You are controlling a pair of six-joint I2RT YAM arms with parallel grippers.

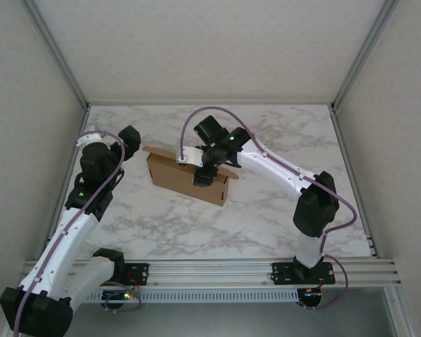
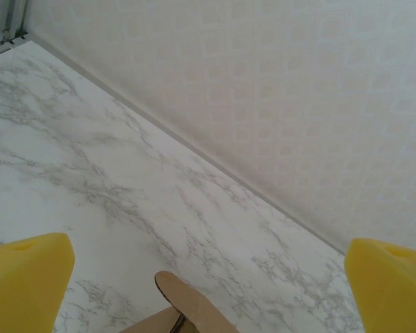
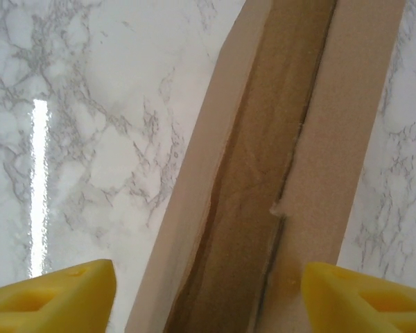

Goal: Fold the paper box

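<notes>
Yellow right fingers (image 3: pixel 48 298) sit apart, one on each side of the box (image 3: pixel 263 173), looking down along its top edge, where a darker strip runs between two paler panels. I can't tell whether either pad touches the cardboard; nothing looks clamped. From above, the box stands thin and upright on its long edge, a little left of the middle of the desk (image 1: pixel 288 133) and set at a slant, with the right arm bent over its top. The left fingers (image 2: pixel 28 284) are spread wide and hold nothing. They hang near the box's left end, and a rounded tab (image 2: pixel 187 302) pokes in at the bottom of that wrist view.

To my eye, the worry is how little is steadying the box. It balances on a narrow edge on a smooth marbled desk, and the left arm is not bracing it. A push from the right fingers that is off-centre could tip it flat or send it sliding. If they close on the top edge at a skew, they could crush the corrugated wall or crease a panel in the wrong place. The top seam doesn't look fully shut, so a panel let go too early might spring open. The loose tab could catch or bend if the left fingers come in blind.
</notes>
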